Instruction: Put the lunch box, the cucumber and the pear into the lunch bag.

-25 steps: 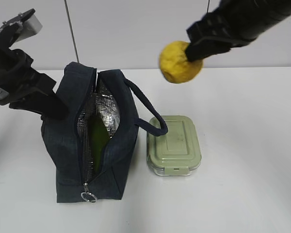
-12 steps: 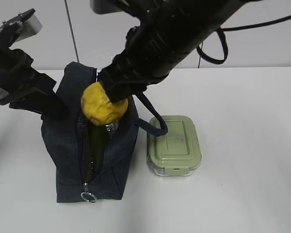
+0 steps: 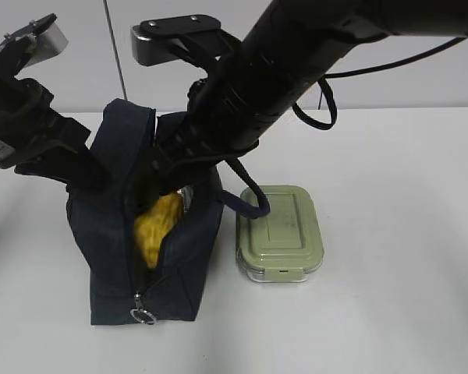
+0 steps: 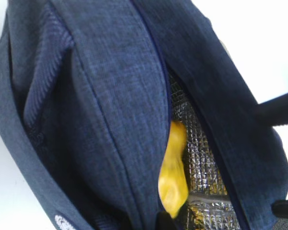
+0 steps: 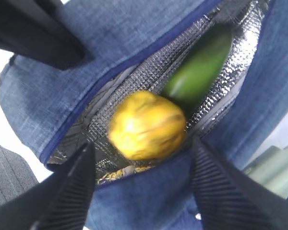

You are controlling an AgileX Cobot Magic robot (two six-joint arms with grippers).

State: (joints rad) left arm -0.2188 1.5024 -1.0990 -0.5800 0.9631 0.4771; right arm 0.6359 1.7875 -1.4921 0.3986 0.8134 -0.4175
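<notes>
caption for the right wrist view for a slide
Pear between open right gripper fingers, beside cucumber inside lunch bag.

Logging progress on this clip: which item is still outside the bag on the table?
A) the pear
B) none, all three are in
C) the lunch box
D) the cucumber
C: the lunch box sits on the table beside the bag, while the pear and cucumber show inside its opening.

White table (image 3: 390,312), plain and smooth, spreading from the near edge to the far wall. Pale grey wall (image 3: 421,86) behind, meeting the table along a straight line. Thin dark cord (image 3: 115,51) hanging down the wall at far left.
</notes>
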